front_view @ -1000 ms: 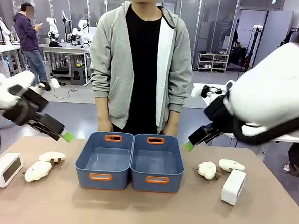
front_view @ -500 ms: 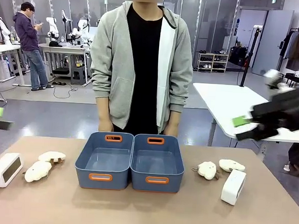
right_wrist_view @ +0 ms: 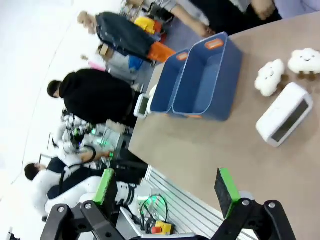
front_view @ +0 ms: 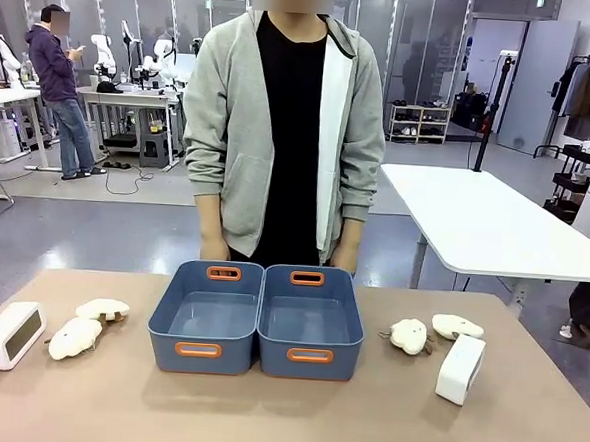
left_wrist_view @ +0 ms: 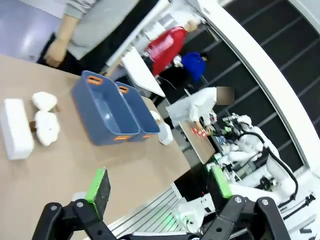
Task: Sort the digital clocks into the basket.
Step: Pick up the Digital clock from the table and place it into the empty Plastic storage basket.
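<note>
Green pads, left gripper (left_wrist_view: 159, 182) and right gripper (right_wrist_view: 165, 186): wide apart, empty. Both arms pulled back off table (front_view: 263, 419) since last second. Left clock (front_view: 8, 334) at 9 o'clock of blue basket pair (front_view: 237, 356), right clock (front_view: 460, 368) at 3, neither binned. Sorting unstarted.

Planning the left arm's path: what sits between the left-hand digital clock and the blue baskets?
In the front view, a far sheep plush and a near sheep plush lie between the left digital clock and the left basket.

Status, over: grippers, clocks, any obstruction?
Left gripper open, right gripper open, both empty. Left clock, right clock on table, outside blue baskets. Plush sheep beside each clock.
</note>
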You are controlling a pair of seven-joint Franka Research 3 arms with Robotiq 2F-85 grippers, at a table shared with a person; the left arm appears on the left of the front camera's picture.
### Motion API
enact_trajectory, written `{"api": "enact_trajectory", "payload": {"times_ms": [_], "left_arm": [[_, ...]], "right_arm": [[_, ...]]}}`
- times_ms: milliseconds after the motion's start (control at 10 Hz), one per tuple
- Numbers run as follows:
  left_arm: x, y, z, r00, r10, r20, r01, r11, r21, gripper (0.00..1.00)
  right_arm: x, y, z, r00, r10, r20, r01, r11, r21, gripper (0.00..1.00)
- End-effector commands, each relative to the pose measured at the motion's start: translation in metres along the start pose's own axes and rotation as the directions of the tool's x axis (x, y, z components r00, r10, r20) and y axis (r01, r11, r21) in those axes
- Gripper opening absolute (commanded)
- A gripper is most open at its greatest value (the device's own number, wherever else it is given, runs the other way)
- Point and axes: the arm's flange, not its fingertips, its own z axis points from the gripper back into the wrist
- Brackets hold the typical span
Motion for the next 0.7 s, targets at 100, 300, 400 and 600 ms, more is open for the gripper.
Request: {"api": "enact_trajectory", "payload": {"times_ms": [100, 300, 400, 600], "left_arm": [[-0.022, -0.002, -0.018, 1.0, 0.019, -0.001, -0.019, 0.999, 0.042, 1.0], [-0.005, 0.004, 0.01, 1.0, 0.024, 0.016, -0.024, 0.999, 0.037, 1.0], [-0.005, 0.004, 0.01, 1.0, 0.024, 0.016, -0.024, 0.999, 0.037, 1.0], [-0.005, 0.004, 0.01, 1.0, 0.024, 0.016, -0.024, 0.999, 0.037, 1.0]], "right_arm": [[-0.015, 0.0, 0.002, 0.996, 0.025, 0.085, -0.027, 0.999, 0.02, 1.0], [0.0, -0.003, 0.019, 0.997, -0.006, 0.075, 0.005, 1.0, 0.002, 1.0], [0.0, -0.003, 0.019, 0.997, -0.006, 0.075, 0.005, 1.0, 0.002, 1.0], [0.0, -0.003, 0.019, 0.997, -0.006, 0.075, 0.005, 1.0, 0.002, 1.0]]}}
